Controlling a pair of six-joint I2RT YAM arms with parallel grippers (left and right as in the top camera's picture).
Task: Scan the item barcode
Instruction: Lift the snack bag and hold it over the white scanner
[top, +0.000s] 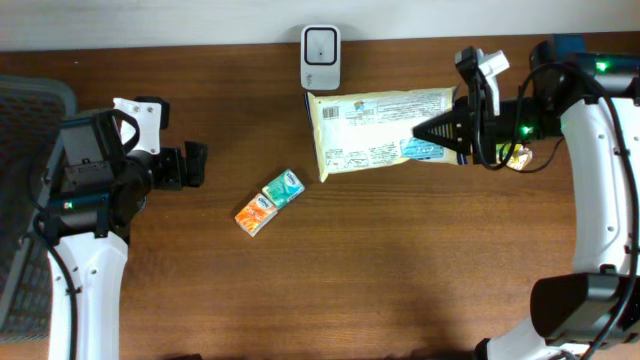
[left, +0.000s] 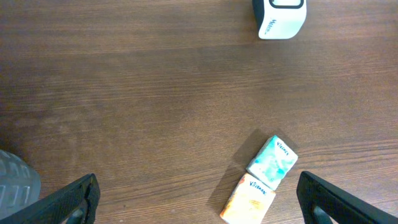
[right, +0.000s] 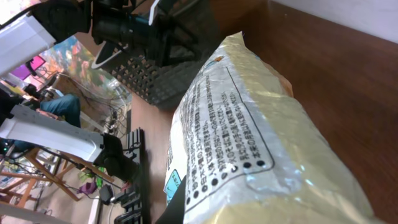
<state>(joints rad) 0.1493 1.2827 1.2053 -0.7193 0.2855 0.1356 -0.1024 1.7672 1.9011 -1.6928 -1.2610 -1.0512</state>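
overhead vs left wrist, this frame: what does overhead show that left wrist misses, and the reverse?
Overhead only: the yellow bag, clamped at one end by the shut right gripper, and both arms. Left wrist only: the lettering on the teal pack and the orange pack. Both: those two packs touching, the white scanner, the wooden table, and the open left gripper.

The desk (top: 400, 260) looks like dark wood, finely grained, with a dull matt finish. The bag (top: 370, 130) is thin, crinkled plastic film, glossy where it catches the light. The scanner (top: 321, 55) is smooth white plastic. The teal pack (top: 284, 187) and the orange pack (top: 255, 215) have soft, faintly shiny wrappers.
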